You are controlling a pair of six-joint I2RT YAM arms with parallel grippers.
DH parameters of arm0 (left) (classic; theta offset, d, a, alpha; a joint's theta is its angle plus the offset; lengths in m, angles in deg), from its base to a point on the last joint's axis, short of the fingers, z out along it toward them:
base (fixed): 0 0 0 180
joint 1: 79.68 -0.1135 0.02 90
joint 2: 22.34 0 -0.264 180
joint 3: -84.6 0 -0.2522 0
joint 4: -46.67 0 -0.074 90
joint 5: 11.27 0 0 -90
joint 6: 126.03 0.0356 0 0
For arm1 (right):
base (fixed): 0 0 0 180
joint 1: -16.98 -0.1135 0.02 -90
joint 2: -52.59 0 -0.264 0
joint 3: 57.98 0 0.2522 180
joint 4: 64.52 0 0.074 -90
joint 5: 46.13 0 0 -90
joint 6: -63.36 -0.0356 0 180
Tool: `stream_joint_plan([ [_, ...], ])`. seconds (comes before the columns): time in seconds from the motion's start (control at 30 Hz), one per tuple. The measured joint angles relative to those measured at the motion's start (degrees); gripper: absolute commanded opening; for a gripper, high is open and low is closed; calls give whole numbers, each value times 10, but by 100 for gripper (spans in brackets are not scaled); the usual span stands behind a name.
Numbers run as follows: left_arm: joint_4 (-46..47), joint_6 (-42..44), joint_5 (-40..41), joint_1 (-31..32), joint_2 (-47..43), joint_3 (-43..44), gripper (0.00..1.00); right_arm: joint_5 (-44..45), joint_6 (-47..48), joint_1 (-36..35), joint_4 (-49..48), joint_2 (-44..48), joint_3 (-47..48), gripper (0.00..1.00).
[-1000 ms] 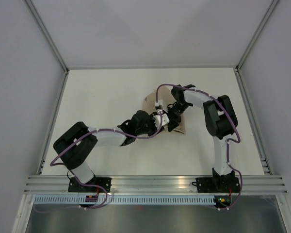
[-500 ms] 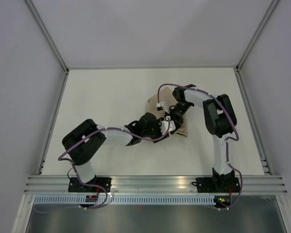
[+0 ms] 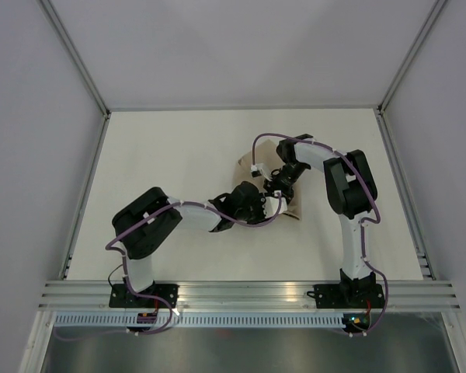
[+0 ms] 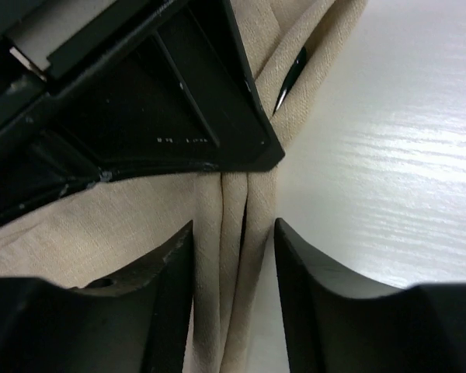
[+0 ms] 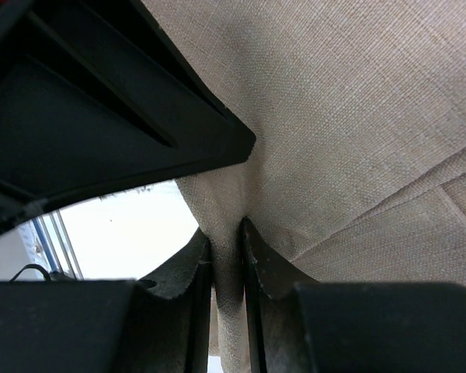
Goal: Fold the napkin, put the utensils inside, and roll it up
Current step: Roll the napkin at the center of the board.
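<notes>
Two arms (image 3: 194,216) meet over the napkin (image 3: 241,165) at the middle of the table (image 3: 155,148), we see from above. The left wrist shows us the left gripper (image 4: 233,241) released, astride the pleats, the knife (image 4: 292,76) tucked in a fold. The right wrist shows us the right gripper (image 5: 227,249) clenched on a pleat.

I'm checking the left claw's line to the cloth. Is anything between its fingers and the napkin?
Nothing visible. The left claw stands open, its fingers straddling the folded edge of the napkin, with cloth directly in the gap. The right claw pinches the same cloth just ahead, close but not between them.
</notes>
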Motion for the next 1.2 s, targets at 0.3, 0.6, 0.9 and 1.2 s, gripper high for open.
stream_joint_plan([
  [0.3, -61, 24, -8, 3, 22, 49, 10, -2, 0, 3, 14, -9, 11, 5],
  [0.6, -150, 30, -42, 0, 40, 108, 2, 2, -2, 10, 27, -12, 12, 16],
  [0.9, -200, 8, -121, -19, 68, 159, 2, 23, -59, 17, -9, 30, -19, 47],
  [1.2, -203, -38, -231, -51, 80, 162, 2, 66, -190, 45, -181, 142, -83, 52],
])
